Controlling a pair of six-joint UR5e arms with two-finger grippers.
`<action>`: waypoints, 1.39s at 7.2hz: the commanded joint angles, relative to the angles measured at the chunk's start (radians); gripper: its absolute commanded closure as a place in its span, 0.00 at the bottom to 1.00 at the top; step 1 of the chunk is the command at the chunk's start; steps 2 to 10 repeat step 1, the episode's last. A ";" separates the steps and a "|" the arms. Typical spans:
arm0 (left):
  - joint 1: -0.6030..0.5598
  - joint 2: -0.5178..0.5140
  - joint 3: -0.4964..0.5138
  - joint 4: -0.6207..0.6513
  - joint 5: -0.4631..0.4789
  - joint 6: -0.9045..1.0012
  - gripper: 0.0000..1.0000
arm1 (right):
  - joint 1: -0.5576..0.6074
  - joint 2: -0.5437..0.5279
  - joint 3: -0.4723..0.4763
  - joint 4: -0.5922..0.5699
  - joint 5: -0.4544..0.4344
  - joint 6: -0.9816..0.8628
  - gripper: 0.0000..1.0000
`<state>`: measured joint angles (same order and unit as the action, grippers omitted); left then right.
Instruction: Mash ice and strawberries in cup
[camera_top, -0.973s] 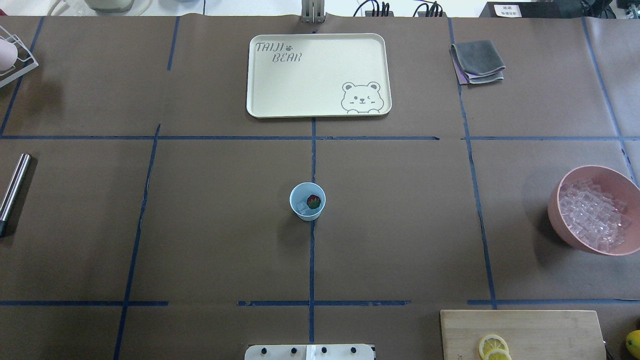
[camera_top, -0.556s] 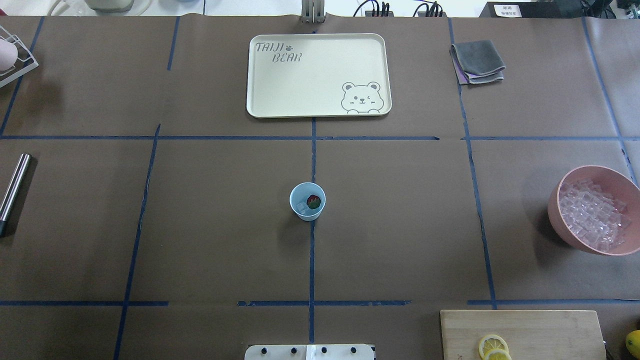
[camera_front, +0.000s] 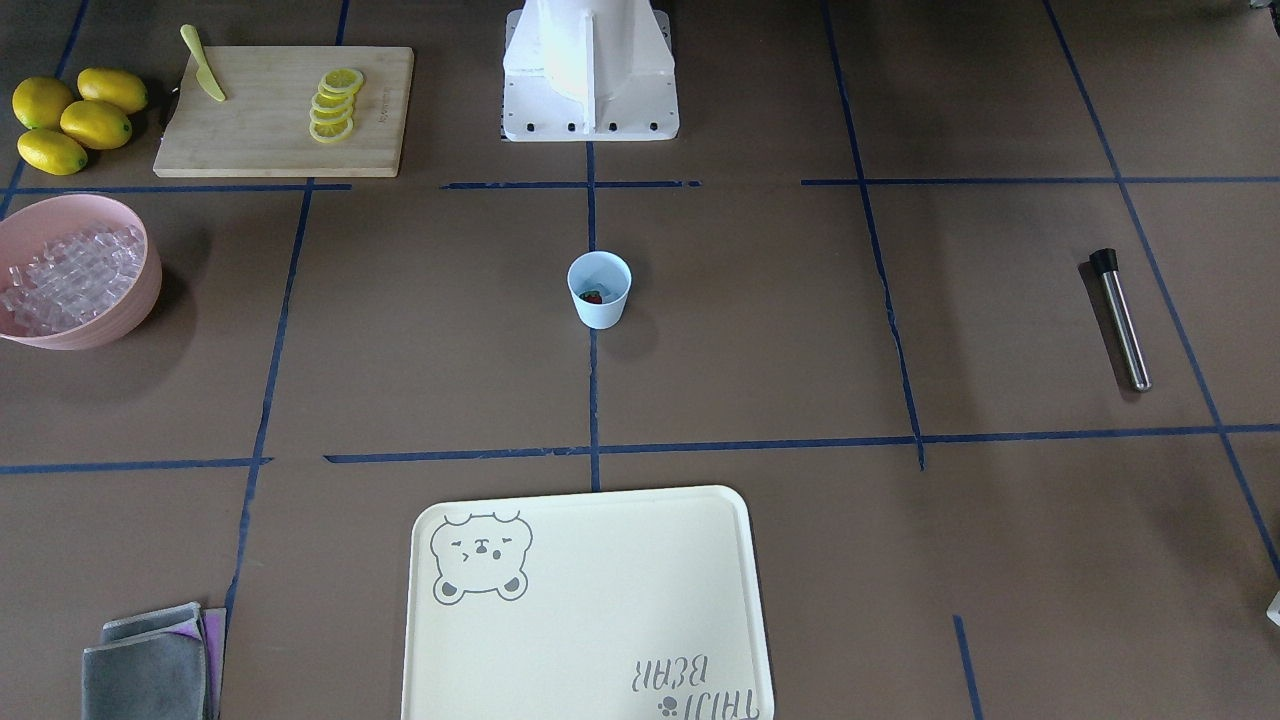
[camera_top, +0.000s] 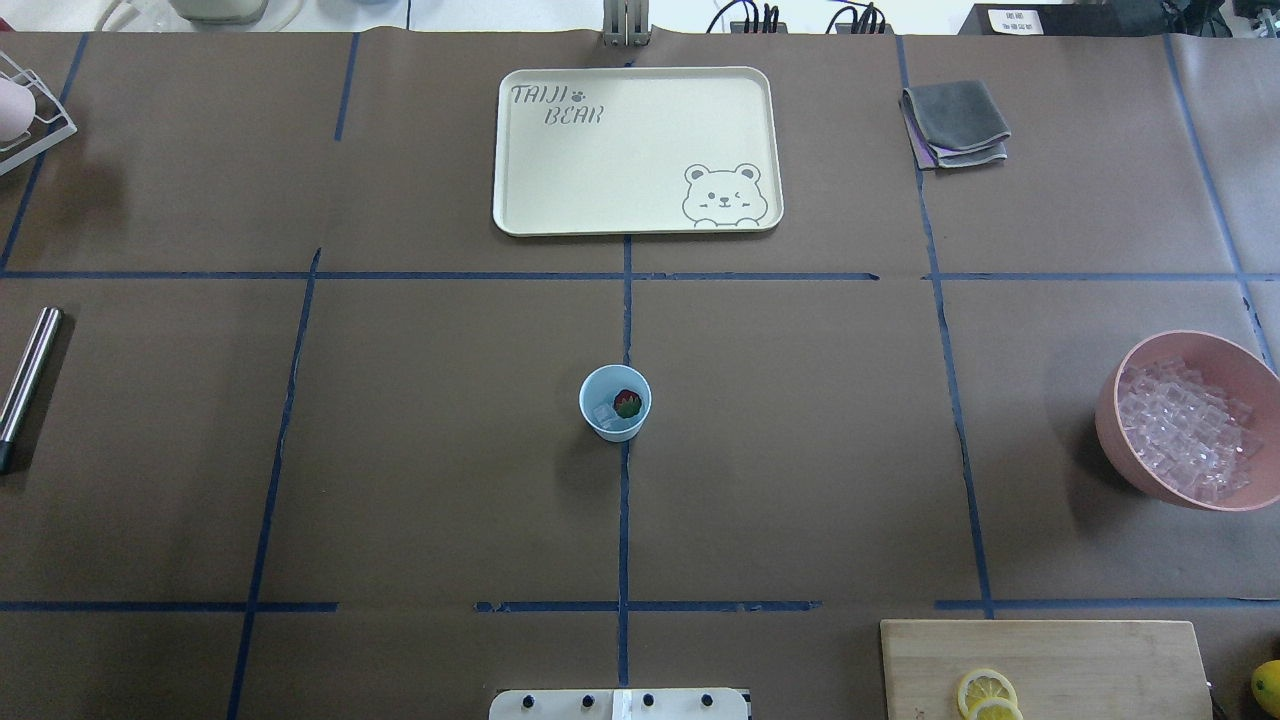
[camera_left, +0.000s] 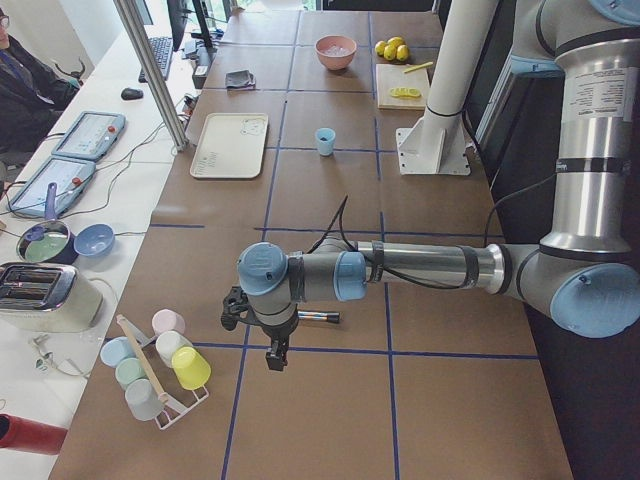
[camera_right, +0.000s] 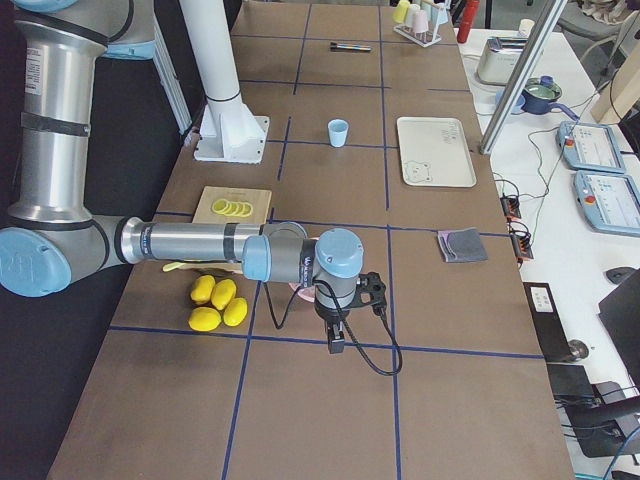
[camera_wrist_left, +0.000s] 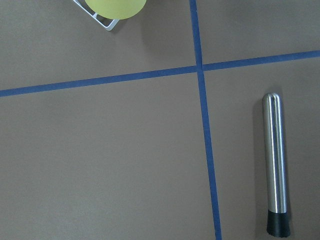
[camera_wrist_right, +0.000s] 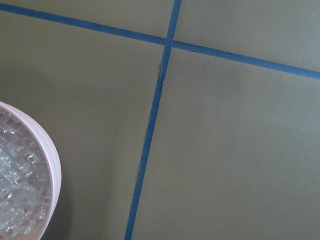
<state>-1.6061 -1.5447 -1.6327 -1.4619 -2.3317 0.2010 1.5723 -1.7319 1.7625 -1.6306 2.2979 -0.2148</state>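
A table (camera_top: 400, 450) covered in brown paper and crossed by blue tape lines stretches between the two arms. The left gripper (camera_left: 276, 357) hangs pointing down over one end of it, and a metal rod (camera_wrist_left: 275, 160) with a black tip lies flat just beside it; how far its jaws stand apart cannot be told. The right gripper (camera_right: 337, 343) hangs the same way over the opposite end, close to a pink bowl (camera_wrist_right: 52, 170) heaped with clear cubes (camera_top: 1185, 430), and its opening cannot be told either. Well apart from both grippers, about midway between them, the pale-blue cup (camera_front: 599, 310) stands upright, with the strawberry (camera_top: 627, 403) and a little ice (camera_top: 602, 414) inside it.
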 joint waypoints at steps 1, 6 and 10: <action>0.000 0.000 0.001 0.000 0.000 0.000 0.00 | 0.000 0.000 0.000 0.000 0.000 0.000 0.01; 0.000 0.000 0.001 0.000 0.000 0.000 0.00 | 0.000 0.000 0.000 0.000 0.000 0.000 0.01; 0.000 0.000 0.001 0.000 0.000 0.000 0.00 | 0.000 0.000 0.000 0.000 0.000 0.000 0.01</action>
